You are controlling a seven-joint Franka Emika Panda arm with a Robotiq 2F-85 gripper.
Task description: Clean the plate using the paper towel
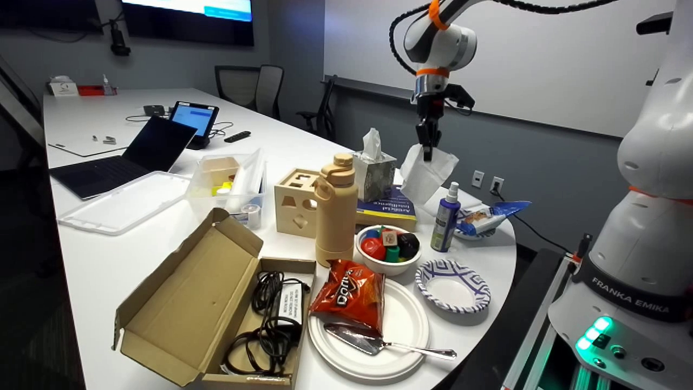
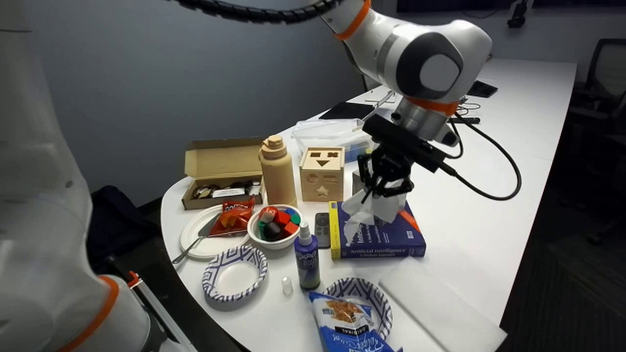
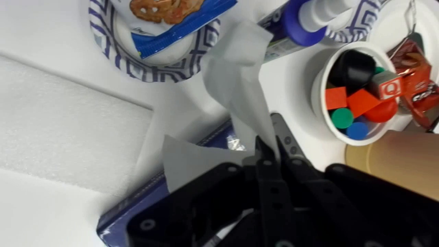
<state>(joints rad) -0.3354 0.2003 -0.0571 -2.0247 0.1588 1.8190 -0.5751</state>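
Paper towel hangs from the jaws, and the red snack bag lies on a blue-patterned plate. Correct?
Not quite: the red snack bag lies on the plain white plate, as both exterior views show. The paper towel does hang from the jaws.

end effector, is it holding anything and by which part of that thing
Yes: the white paper towel, pinched near its top by the end effector; the rest hangs loose below.

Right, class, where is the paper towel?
In an exterior view, the paper towel hangs from the gripper, right of centre, just right of the tissue box.
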